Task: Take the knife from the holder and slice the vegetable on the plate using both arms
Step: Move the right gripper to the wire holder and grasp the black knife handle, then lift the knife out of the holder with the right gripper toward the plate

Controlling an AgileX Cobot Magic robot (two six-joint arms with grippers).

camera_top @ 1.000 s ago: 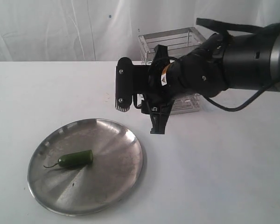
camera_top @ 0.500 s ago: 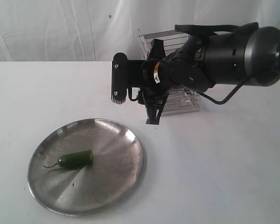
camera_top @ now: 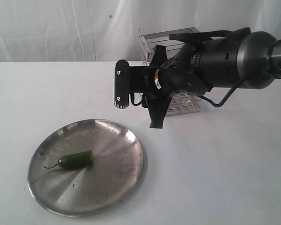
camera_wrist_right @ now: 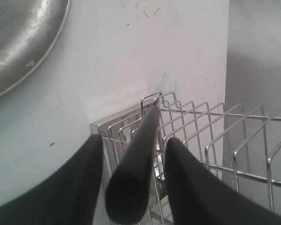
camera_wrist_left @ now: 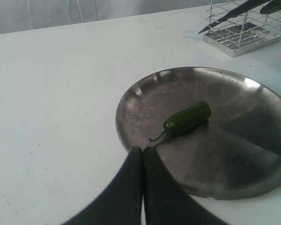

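Note:
The dark green pepper (camera_top: 76, 160) (camera_wrist_left: 187, 118) lies near the middle of the steel plate (camera_top: 126, 178) (camera_wrist_left: 178, 84), its stem pointing at my left gripper. The left gripper (camera_wrist_left: 143, 149) is shut and empty at the plate's rim; the exterior view does not show it. My right gripper (camera_top: 139, 115) (camera_wrist_right: 133, 139) is open in front of the wire holder (camera_top: 189, 101) (camera_wrist_right: 215, 136). The knife's dark handle (camera_wrist_right: 136, 164) sticks out of the holder between the right fingers, with a gap on each side. Its blade is hidden.
The white table (camera_top: 225, 168) extends right of the plate and in front of the holder. A white curtain (camera_top: 61, 28) hangs behind the table. The holder also shows beyond the plate in the left wrist view (camera_wrist_left: 243, 35).
The right arm has rolled and lifted slightly in front of the holder, its fingers shifting a little. Pepper and plate have not moved.

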